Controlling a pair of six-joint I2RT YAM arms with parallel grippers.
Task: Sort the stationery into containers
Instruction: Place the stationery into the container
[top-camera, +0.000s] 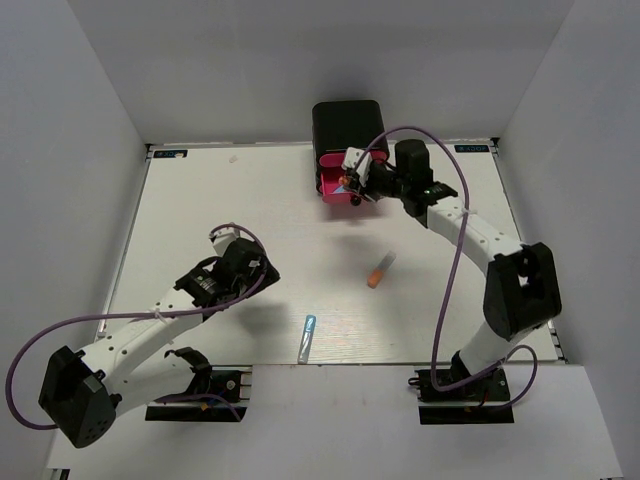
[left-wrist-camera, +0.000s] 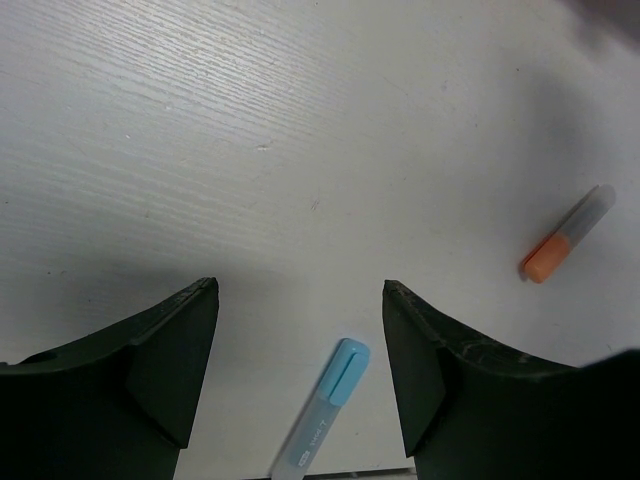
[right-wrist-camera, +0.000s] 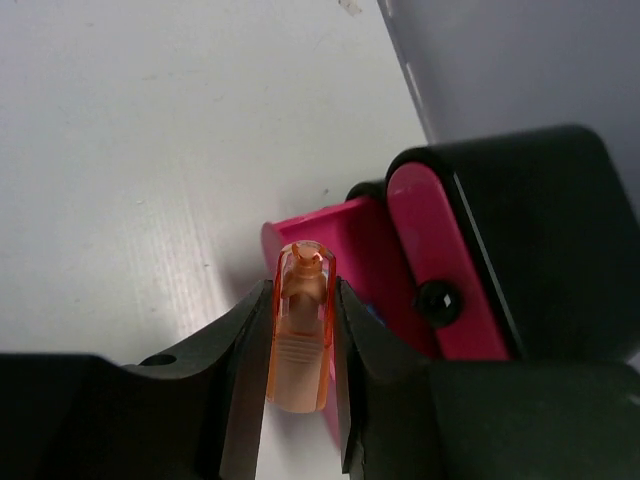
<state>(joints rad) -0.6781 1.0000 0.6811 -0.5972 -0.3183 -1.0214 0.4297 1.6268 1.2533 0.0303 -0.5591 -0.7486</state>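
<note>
My right gripper (right-wrist-camera: 300, 290) is shut on a stubby orange marker (right-wrist-camera: 298, 345) and holds it over the pulled-out pink drawer (right-wrist-camera: 350, 228) of the black cabinet (right-wrist-camera: 545, 230). From above, the right gripper (top-camera: 353, 181) sits at that open drawer (top-camera: 330, 186). A bit of blue shows inside the drawer. A second orange marker (top-camera: 378, 271) and a light blue pen (top-camera: 307, 337) lie on the table. My left gripper (left-wrist-camera: 298, 290) is open and empty above the table, with the light blue pen (left-wrist-camera: 325, 415) lying below and between its fingers.
The cabinet (top-camera: 346, 124) stands at the table's far edge, with a closed pink drawer front and its black knob (right-wrist-camera: 437, 298) above the open one. The loose orange marker (left-wrist-camera: 565, 235) lies to the right of my left gripper. Grey walls enclose the white table (top-camera: 200, 210).
</note>
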